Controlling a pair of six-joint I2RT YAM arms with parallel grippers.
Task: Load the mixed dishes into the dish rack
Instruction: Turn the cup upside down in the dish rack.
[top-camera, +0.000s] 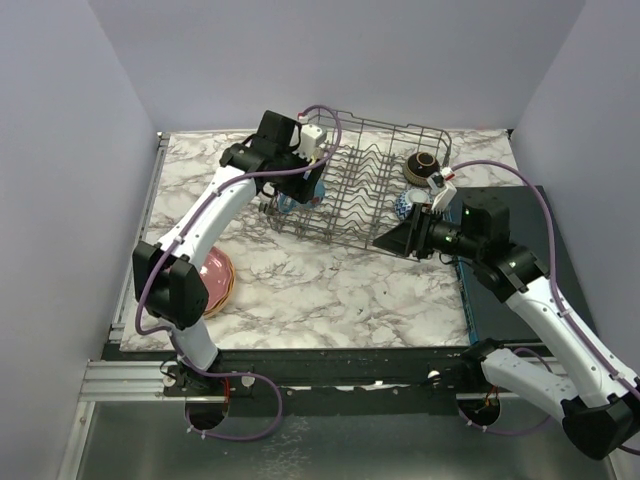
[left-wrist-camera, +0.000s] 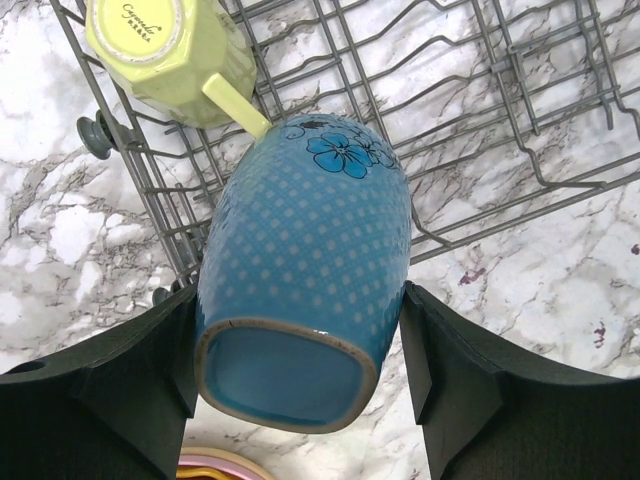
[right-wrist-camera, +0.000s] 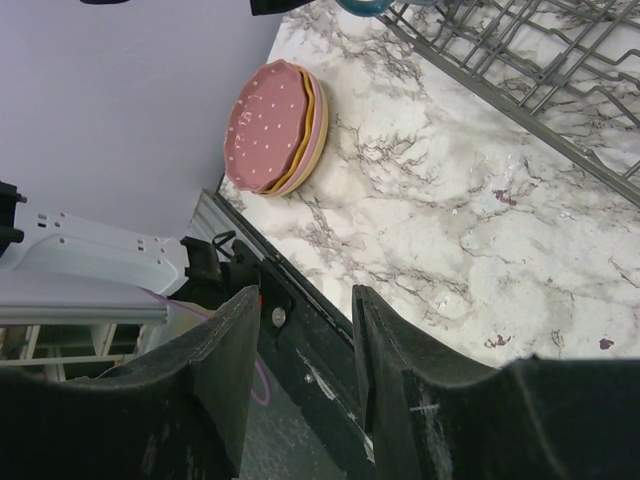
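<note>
Mug (left-wrist-camera: 300, 250) in left gripper (left-wrist-camera: 300, 345) across dish rack (top-camera: 372, 178) edge

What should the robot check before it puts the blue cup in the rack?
1. Grip: the left gripper clamps the blue mug on both sides: ok.
2. Mug over the dish rack: cannot tell, it sits at the rack's edge.
3. Gap to the yellow mug: cannot tell, its handle looks very close.
4. Other arm clear: the right gripper is open, empty and apart: ok.
5. Free spot beneath: cannot tell, the mug hides it.
</note>
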